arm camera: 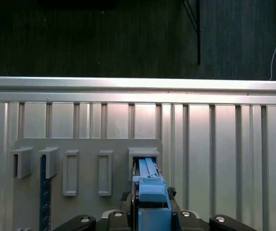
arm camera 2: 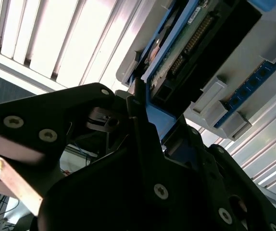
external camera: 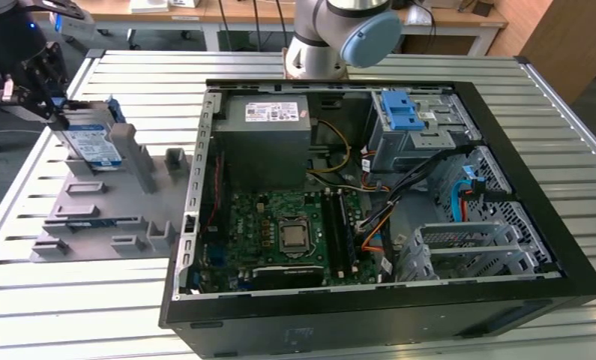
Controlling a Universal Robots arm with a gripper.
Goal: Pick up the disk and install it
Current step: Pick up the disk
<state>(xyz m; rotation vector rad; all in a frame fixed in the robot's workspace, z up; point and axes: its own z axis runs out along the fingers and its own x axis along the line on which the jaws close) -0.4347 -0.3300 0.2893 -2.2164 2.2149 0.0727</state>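
Black fingers (arm camera 2: 141, 131) clamp the blue-framed flat silver metal disk (external camera: 90, 142), which stands upright in a grey plastic rack (external camera: 106, 219) on the slatted metal surface (external camera: 138, 71).

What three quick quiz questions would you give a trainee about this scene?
1. True or false: the disk already sits inside the computer case.
2. The tool is closed on: A) a screwdriver, B) the disk's blue frame, C) a loose screw.
3. Fill in: at the exterior view's left, the disk stands on edge in a slot of the grey ____.

Key: 1 false; 2 B; 3 holder.
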